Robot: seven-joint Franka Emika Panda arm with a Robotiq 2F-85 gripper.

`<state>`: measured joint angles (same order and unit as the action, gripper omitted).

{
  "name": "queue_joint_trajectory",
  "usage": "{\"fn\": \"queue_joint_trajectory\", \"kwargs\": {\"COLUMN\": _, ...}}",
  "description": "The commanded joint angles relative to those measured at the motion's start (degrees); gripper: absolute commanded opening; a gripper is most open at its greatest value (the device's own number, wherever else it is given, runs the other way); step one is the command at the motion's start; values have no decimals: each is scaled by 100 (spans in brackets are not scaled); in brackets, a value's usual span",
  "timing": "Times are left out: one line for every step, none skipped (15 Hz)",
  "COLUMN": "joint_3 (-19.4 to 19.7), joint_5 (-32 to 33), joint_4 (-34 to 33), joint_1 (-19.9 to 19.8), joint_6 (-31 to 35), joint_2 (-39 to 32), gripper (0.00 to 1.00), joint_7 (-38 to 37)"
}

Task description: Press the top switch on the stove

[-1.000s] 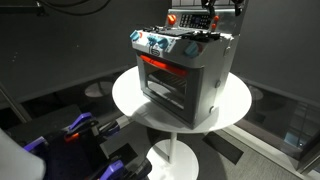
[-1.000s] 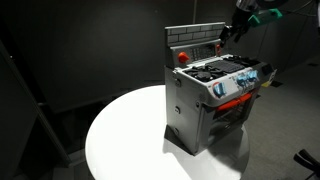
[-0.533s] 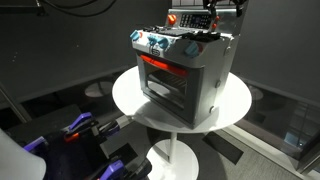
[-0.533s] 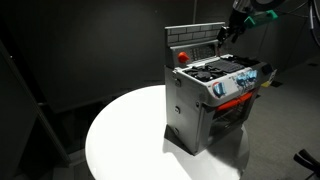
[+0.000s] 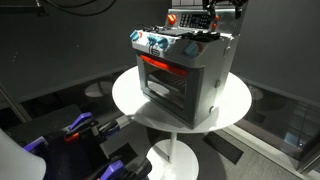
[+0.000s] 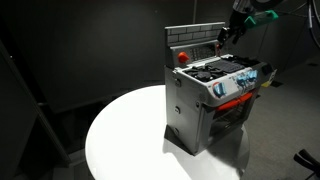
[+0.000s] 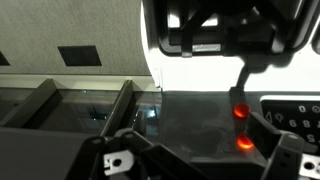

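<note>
The stove [image 5: 185, 72] is a small grey toy oven with a red-handled door and blue-and-white knobs. It stands on a round white table in both exterior views and also shows here [image 6: 213, 95]. My gripper [image 5: 212, 20] hovers at the raised dark back panel, seen here too [image 6: 226, 34]. In the wrist view the dark panel [image 7: 190, 115] fills the middle, with two red-lit round switches on it, the upper [image 7: 240, 112] and the lower [image 7: 243, 145]. My gripper's fingers [image 7: 198, 152] look spread apart and hold nothing. They sit just in front of the panel.
The round white table [image 5: 130, 100] stands on a pedestal and also shows here [image 6: 120, 140]. A red round button [image 6: 181, 57] sits at the panel's other end. Purple-and-black equipment [image 5: 75, 130] lies on the floor. The surroundings are dark.
</note>
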<state>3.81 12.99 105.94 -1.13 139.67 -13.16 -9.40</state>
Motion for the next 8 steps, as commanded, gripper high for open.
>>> {"fn": "queue_joint_trajectory", "kwargs": {"joint_3": -128, "joint_5": -717, "joint_4": 427, "joint_1": -145, "joint_6": -424, "joint_2": 409, "gripper": 100, "joint_7": 681}}
{"fn": "queue_joint_trajectory", "kwargs": {"joint_3": -154, "joint_5": -947, "joint_4": 543, "joint_1": -178, "joint_6": -539, "joint_2": 502, "gripper": 100, "joint_7": 910}}
{"fn": "queue_joint_trajectory", "kwargs": {"joint_3": -155, "joint_5": -1118, "joint_4": 694, "joint_1": -197, "joint_6": -629, "joint_2": 641, "gripper": 100, "joint_7": 1085}}
{"fn": "queue_joint_trajectory", "kwargs": {"joint_3": -150, "joint_5": -1278, "joint_4": 829, "joint_1": -213, "joint_6": -727, "joint_2": 771, "gripper": 100, "joint_7": 1259}}
{"fn": "queue_joint_trajectory", "kwargs": {"joint_3": -136, "joint_5": -1405, "joint_4": 987, "joint_1": -223, "joint_6": -803, "joint_2": 928, "gripper": 100, "joint_7": 1412}}
{"fn": "queue_joint_trajectory", "kwargs": {"joint_3": -117, "joint_5": -1511, "joint_4": 1125, "joint_1": -232, "joint_6": -900, "joint_2": 1079, "gripper": 100, "joint_7": 1550}}
{"fn": "queue_joint_trajectory", "kwargs": {"joint_3": -91, "joint_5": -1579, "joint_4": 1244, "joint_1": -238, "joint_6": -1022, "joint_2": 1221, "gripper": 100, "joint_7": 1651}}
{"fn": "queue_joint_trajectory", "kwargs": {"joint_3": -66, "joint_5": -1616, "joint_4": 1355, "joint_1": -245, "joint_6": -1152, "joint_2": 1365, "gripper": 100, "joint_7": 1726}}
